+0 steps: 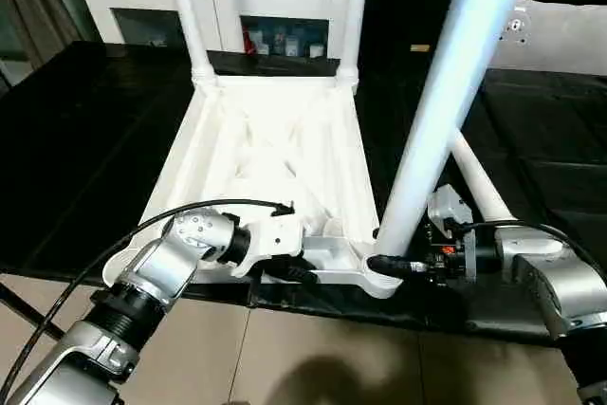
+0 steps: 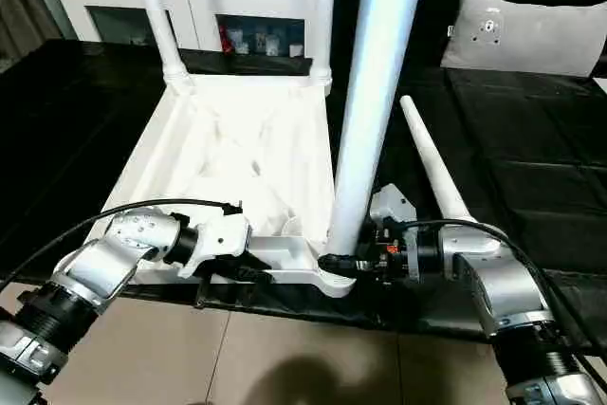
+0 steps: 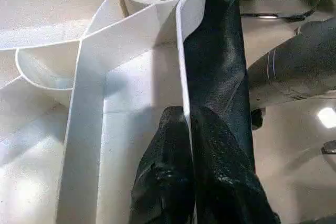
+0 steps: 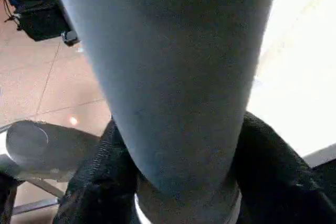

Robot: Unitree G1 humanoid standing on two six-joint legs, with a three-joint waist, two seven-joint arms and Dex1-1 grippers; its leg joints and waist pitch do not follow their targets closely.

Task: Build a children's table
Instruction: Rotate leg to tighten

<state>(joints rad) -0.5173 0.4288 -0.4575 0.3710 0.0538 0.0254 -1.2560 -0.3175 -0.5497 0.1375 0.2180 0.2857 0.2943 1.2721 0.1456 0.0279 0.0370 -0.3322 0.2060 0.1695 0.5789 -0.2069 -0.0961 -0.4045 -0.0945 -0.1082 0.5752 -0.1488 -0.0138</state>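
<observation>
You see right gripper (image 2: 353, 263) low centre of frame, fingers (image 4: 262, 166) clamped on base of upright leg (image 2: 375, 73) in near-right socket. Left gripper (image 1: 285, 270) lower left, fingers (image 3: 168, 182) pinching near rim of tabletop (image 1: 275, 139). Tabletop lies upside down, centre frame, on black mat (image 1: 85, 139). Two far legs (image 1: 187, 11) stand in sockets, upper frame. Fourth leg (image 2: 432, 163) lies on mat, right of tabletop.

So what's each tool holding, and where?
Left tool pinches the tabletop by its near rim wall. Right tool grips the upright leg near its base.
</observation>
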